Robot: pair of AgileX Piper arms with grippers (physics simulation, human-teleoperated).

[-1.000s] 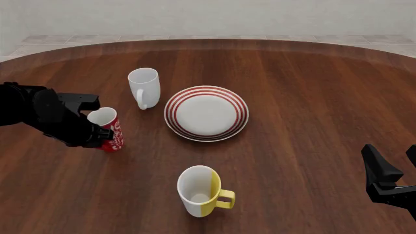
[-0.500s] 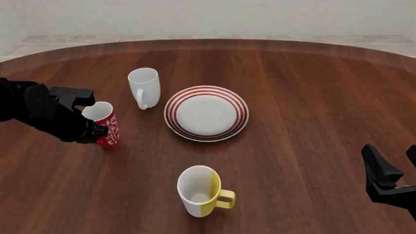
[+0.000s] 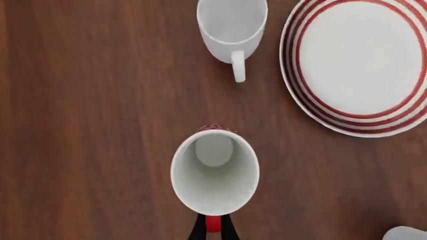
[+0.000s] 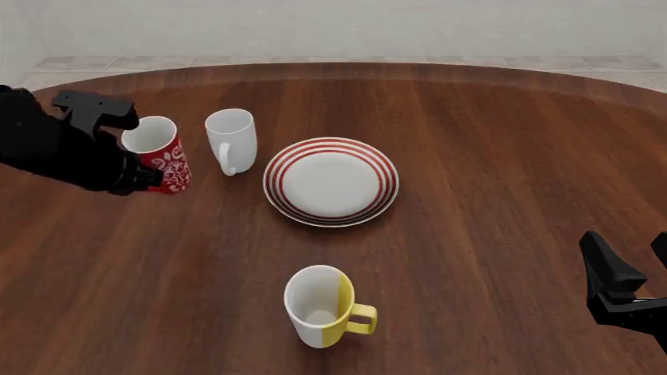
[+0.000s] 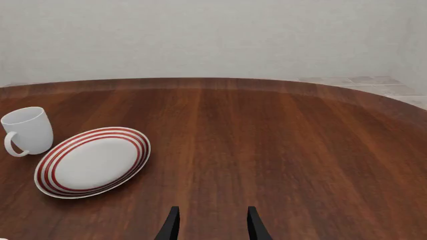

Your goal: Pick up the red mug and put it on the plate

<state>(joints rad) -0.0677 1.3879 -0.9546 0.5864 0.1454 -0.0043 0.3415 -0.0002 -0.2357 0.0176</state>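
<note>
The left gripper (image 4: 140, 178) clamps the red mug (image 4: 158, 155) by its handle, left of the plate (image 4: 331, 181); the right gripper (image 5: 211, 220) is spread.

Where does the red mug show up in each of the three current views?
Front view: red mug at far left, held by the left gripper, left of the white mug.
Left wrist view: seen from above, white inside, low centre.
Right wrist view: not in it.
Shared landmark: the plate.
</note>
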